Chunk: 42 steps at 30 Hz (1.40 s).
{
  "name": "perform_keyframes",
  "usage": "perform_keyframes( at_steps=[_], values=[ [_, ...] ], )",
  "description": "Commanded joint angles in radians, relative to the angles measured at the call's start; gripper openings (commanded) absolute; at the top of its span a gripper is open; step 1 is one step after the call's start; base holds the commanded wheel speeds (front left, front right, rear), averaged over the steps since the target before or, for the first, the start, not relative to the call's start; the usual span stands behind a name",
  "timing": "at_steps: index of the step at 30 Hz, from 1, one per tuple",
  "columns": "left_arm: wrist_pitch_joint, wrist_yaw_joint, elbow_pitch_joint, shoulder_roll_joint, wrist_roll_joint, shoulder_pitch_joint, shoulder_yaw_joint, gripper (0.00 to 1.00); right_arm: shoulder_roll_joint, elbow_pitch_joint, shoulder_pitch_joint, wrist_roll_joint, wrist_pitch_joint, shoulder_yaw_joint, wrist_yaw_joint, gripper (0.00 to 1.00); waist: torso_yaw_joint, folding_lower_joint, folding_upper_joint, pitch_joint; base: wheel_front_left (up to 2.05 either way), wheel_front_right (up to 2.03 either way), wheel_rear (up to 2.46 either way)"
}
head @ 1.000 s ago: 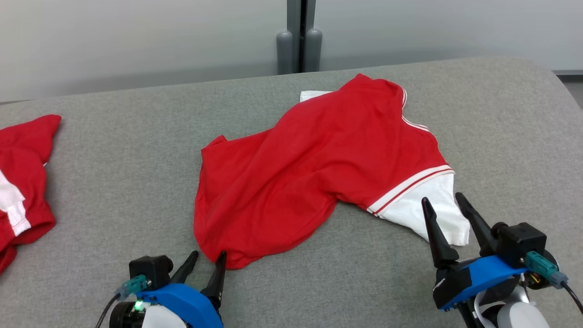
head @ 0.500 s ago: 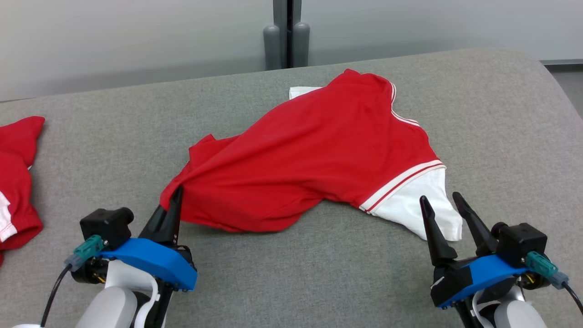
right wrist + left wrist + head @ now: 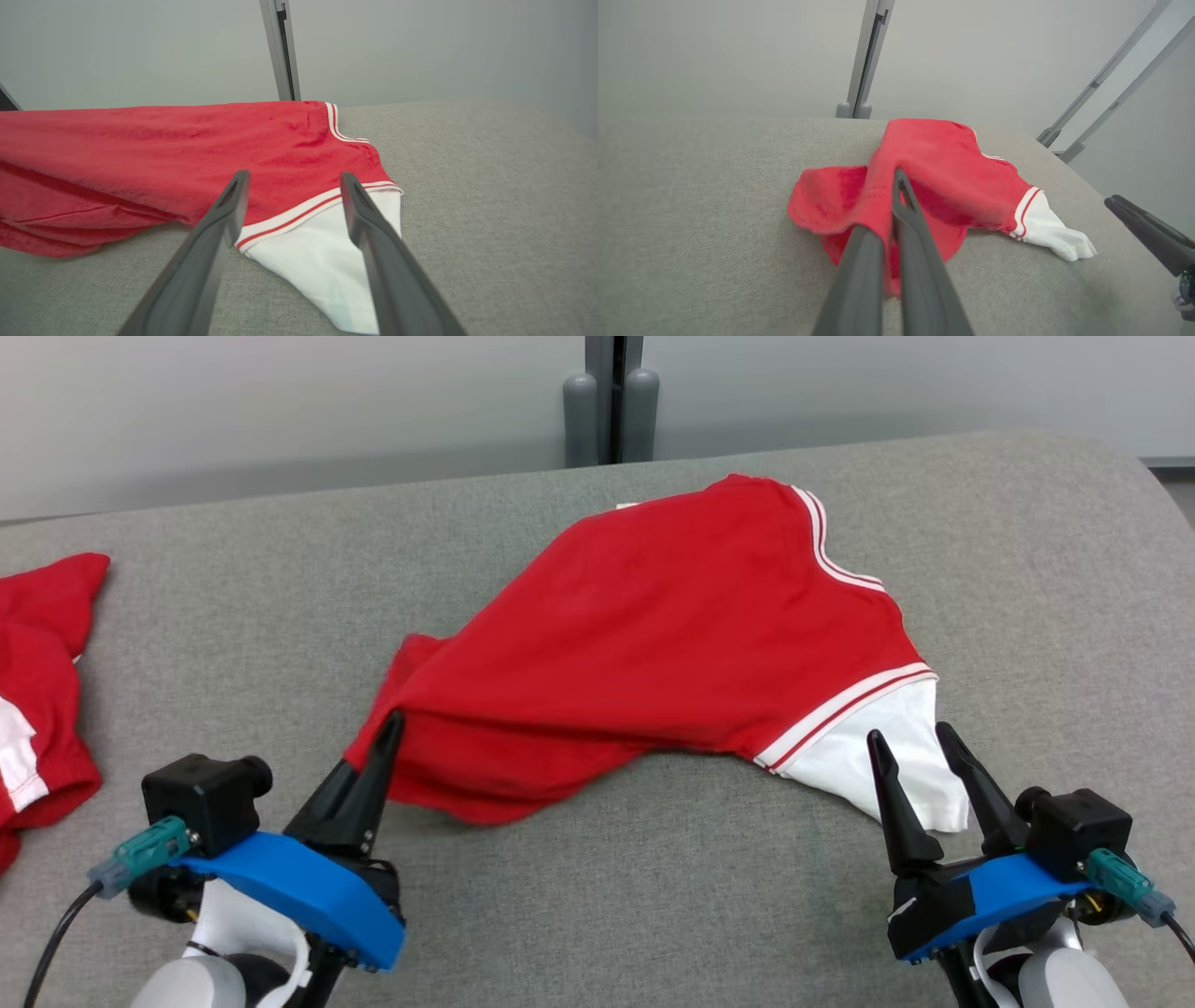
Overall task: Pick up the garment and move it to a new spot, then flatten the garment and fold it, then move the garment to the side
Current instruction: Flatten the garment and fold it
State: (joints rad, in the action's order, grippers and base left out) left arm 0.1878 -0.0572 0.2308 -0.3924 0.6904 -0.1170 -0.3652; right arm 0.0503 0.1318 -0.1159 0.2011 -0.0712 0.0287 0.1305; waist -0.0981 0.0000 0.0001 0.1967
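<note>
Compared with a second ago, the left gripper [image 3: 390,723] has gone from fingers apart at the shirt's near hem to fingers pressed together on that hem. The red cloth that lay spread toward the robot is now drawn up and bunched into folds at the fingertips. In the left wrist view the left gripper [image 3: 899,176] has red fabric pinched between its two dark fingers, with the cloth rising in a ridge from the tips toward the collar.

The right gripper [image 3: 907,735] has kept its place, fingers wide apart and holding nothing. Its tips are just over the white sleeve [image 3: 901,761]. In the right wrist view the right gripper [image 3: 294,176] frames the sleeve's red-and-white striped band.

The shirt [image 3: 672,616] lies across the middle of the grey cushion [image 3: 233,616], collar end toward the far edge and the white sleeve at its near right.

Well apart, at the cushion's left edge, lies another red and white garment [image 3: 37,691]. A grey post [image 3: 611,401] stands behind the cushion.
</note>
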Motion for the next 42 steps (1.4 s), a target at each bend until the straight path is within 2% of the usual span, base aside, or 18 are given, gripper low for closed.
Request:
perform_keyframes(
  at_steps=[1, 8, 10, 13, 14, 15, 16, 17, 24, 32, 42],
  values=[
    [0.018, -0.010, -0.052, -0.026, -0.020, -0.006, 0.004, 0.00, 0.000, -0.005, -0.016, -0.007, 0.001, 0.000, 0.000, 1.00, -0.002, 0.0000, -0.0001, 0.015, 0.00, 0.00, 0.00],
    [-0.028, 0.002, -0.349, -0.012, -0.068, -0.143, 0.000, 0.00, 0.000, -0.015, -0.042, -0.008, 0.000, 0.025, 0.000, 1.00, -0.031, 0.0000, -0.0001, 0.070, 0.00, 0.00, 0.00],
    [-0.045, 0.001, -0.395, -0.008, -0.077, -0.163, 0.004, 0.00, 0.000, -0.015, -0.047, -0.008, -0.002, 0.027, 0.000, 1.00, -0.035, 0.0000, -0.0001, 0.077, 0.00, 0.00, 0.00],
    [-0.106, -0.023, -0.518, 0.000, -0.116, -0.216, 0.013, 0.00, 0.000, -0.012, -0.049, -0.009, -0.003, 0.029, 0.000, 1.00, -0.045, 0.0000, -0.0001, 0.089, 0.00, 0.00, 0.00],
    [-0.127, -0.034, -0.546, 0.007, -0.128, -0.231, 0.016, 0.17, 0.001, -0.011, -0.050, -0.010, -0.003, 0.028, 0.000, 1.00, -0.047, 0.0000, -0.0001, 0.091, 0.00, 0.00, 0.00],
    [-0.147, -0.041, -0.574, 0.011, -0.134, -0.244, 0.018, 0.44, 0.000, -0.010, -0.051, -0.010, -0.004, 0.027, 0.000, 1.00, -0.048, 0.0000, -0.0001, 0.092, 0.00, 0.00, 0.00],
    [-0.164, -0.045, -0.597, 0.014, -0.139, -0.251, 0.019, 0.84, 0.001, -0.009, -0.051, -0.010, -0.003, 0.024, 0.000, 1.00, -0.049, 0.0000, -0.0001, 0.092, 0.00, 0.00, 0.00],
    [-0.180, -0.045, -0.618, 0.018, -0.141, -0.258, 0.019, 1.00, 0.000, -0.007, -0.051, -0.010, -0.004, 0.021, 0.000, 1.00, -0.048, 0.0000, -0.0001, 0.092, 0.00, 0.00, 0.00],
    [-0.301, -0.005, -0.681, 0.077, -0.104, -0.234, 0.030, 1.00, 0.000, 0.002, -0.043, -0.004, -0.005, -0.006, 0.000, 1.00, -0.020, 0.0000, -0.0001, 0.064, 0.00, 0.00, 0.00],
    [-0.434, 0.035, -0.643, 0.121, -0.085, -0.129, 0.052, 1.00, 0.001, 0.009, -0.025, -0.008, -0.001, -0.043, 0.000, 1.00, 0.013, 0.0000, -0.0001, 0.007, 0.00, 0.00, 0.00],
    [-0.454, 0.050, -0.485, 0.180, -0.228, 0.001, 0.142, 1.00, 0.001, 0.034, 0.028, -0.023, 0.000, -0.120, 0.000, 1.00, 0.051, 0.0000, -0.0001, -0.076, 0.00, 0.00, 0.00]
  ],
)
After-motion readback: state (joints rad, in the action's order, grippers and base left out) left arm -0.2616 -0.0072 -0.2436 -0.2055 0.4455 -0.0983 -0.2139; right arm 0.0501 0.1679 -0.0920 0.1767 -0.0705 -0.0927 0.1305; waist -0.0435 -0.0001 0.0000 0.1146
